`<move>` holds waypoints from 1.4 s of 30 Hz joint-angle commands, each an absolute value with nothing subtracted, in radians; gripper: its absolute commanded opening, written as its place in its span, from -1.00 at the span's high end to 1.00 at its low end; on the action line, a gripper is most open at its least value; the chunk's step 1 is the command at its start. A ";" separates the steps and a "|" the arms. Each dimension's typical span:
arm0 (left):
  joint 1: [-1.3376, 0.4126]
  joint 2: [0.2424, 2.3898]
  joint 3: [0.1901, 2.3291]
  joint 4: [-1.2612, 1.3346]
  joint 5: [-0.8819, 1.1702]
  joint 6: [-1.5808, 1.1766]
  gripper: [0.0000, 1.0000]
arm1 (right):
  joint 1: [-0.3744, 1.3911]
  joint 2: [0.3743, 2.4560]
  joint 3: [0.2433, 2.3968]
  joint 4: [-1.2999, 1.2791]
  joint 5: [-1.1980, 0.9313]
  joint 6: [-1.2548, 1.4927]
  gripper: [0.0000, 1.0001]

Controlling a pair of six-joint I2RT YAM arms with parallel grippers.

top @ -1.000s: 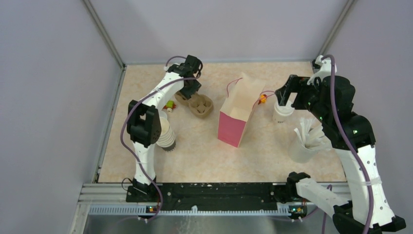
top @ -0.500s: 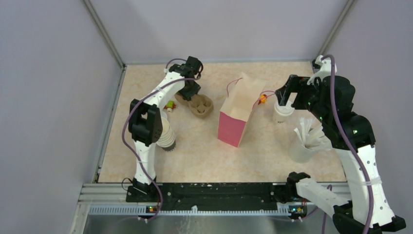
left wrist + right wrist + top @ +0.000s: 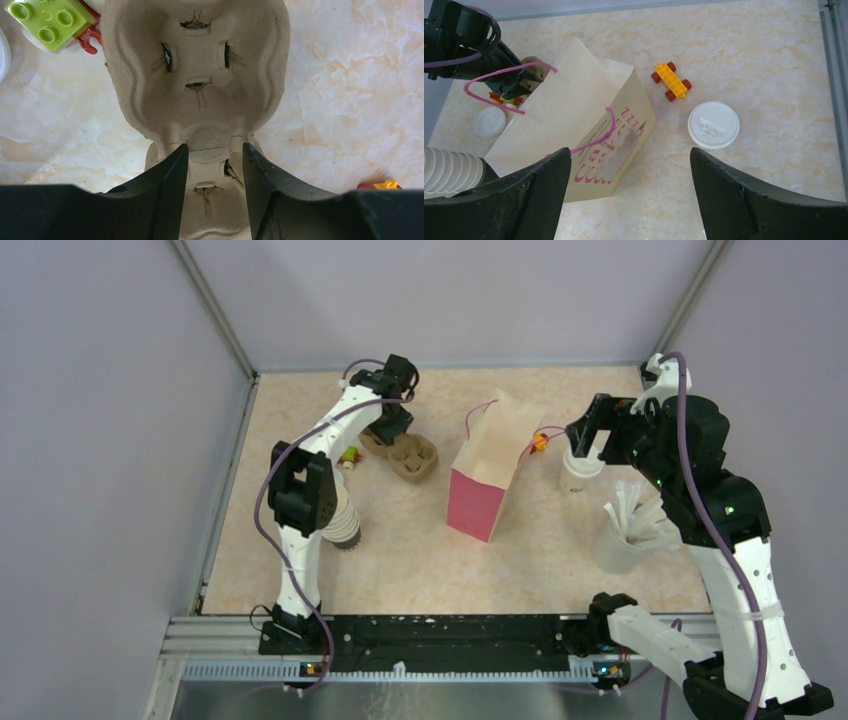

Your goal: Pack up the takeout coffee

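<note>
Your right gripper (image 3: 630,150) stands wide apart, holding nothing. The takeout coffee (image 3: 713,125) sits just beyond one fingertip, with only its lid showing. Your left gripper (image 3: 215,147) straddles the middle ridge of the cup carrier (image 3: 197,60); you cannot tell whether it pinches.

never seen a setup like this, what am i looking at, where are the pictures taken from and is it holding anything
A left arm and a right arm are bolted at the near edge of a table, each ending in a two-finger gripper. One picture looks down from above; the other two come from cameras on the wrists. On the table are a paper bag, a cardboard cup carrier, the lidded takeout coffee, a stack of cups, a cup of white sticks and a yellow toy car. The left gripper straddles the carrier's middle; whether it grips is unclear. The right gripper is open and empty above the coffee.
</note>
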State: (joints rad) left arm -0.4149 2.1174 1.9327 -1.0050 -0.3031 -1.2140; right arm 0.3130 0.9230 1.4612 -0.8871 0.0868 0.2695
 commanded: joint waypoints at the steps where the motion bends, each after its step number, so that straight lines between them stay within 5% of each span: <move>1: -0.419 2.143 1.991 -1.046 -0.324 -1.234 0.01 | 0.315 0.906 1.506 -0.869 0.101 0.249 -0.73; 19: -0.419 2.188 2.040 -1.105 -0.318 -1.247 0.06 | 0.316 0.899 1.506 -0.861 0.101 0.224 -0.71; 28: -0.419 2.165 2.075 -1.087 -0.302 -1.227 0.46 | 0.316 0.893 1.506 -0.862 0.103 0.220 -0.70; 42: -0.419 2.042 2.066 -1.071 -0.293 -1.105 0.46 | 0.315 0.893 1.471 -0.827 0.077 0.239 -0.69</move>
